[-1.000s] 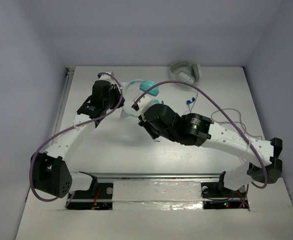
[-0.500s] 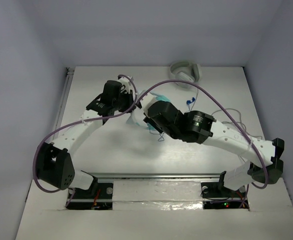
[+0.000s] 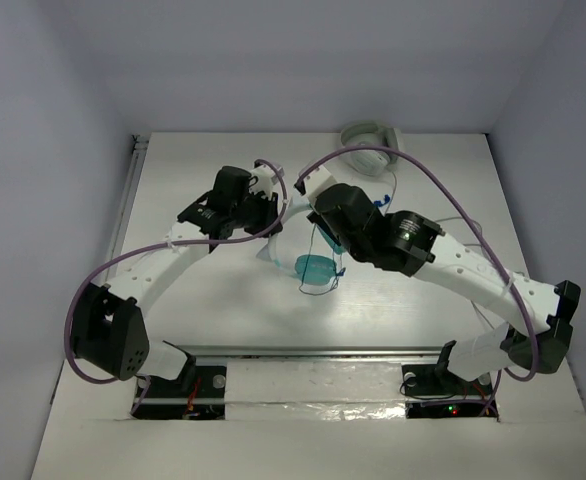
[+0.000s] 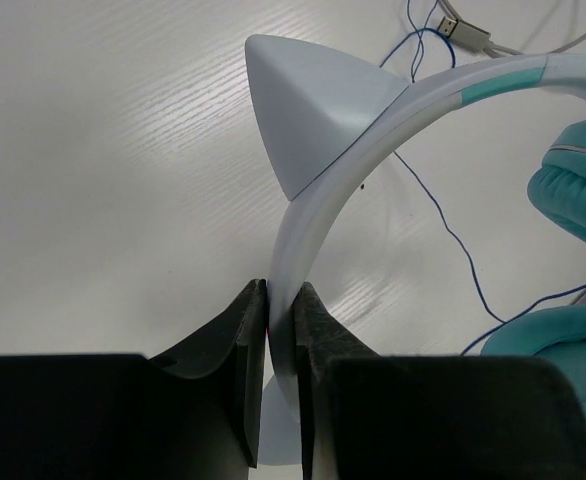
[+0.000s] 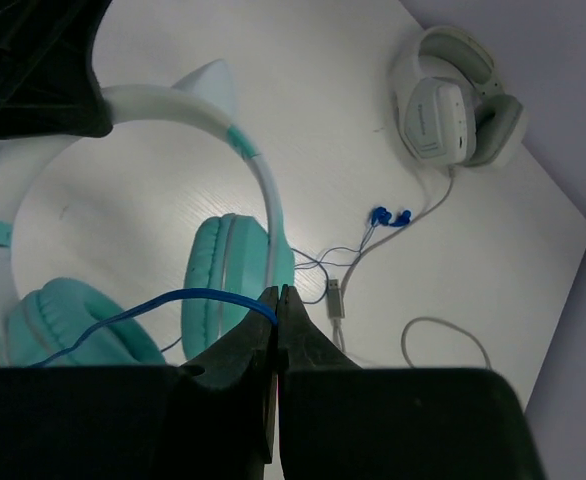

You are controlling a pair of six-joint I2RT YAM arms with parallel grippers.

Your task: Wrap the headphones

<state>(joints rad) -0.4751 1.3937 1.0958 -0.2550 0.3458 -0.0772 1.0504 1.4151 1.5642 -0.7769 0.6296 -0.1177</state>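
The headphones (image 5: 233,270) have teal ear cups and a pale headband (image 4: 313,110) with cat ears; the thin blue cable (image 5: 153,300) by them is the earbuds'. My left gripper (image 4: 281,320) is shut on the headband and holds it up over the table. My right gripper (image 5: 278,300) is shut on the blue cable just above the ear cups. In the top view one teal ear cup (image 3: 316,267) shows below the two wrists, with the left gripper (image 3: 276,205) and right gripper (image 3: 318,228) close together above it.
Larger grey-white headphones (image 5: 453,100) lie at the back of the table (image 3: 193,290), their grey cable (image 5: 443,335) looping to the right. Blue earbuds (image 5: 390,216) and a USB plug (image 5: 335,297) lie between them and the teal ones.
Both arms have swung right, the left one nearer with the headphones. The right wrist has turned over them, and a teal ear cup now shows mid-table.
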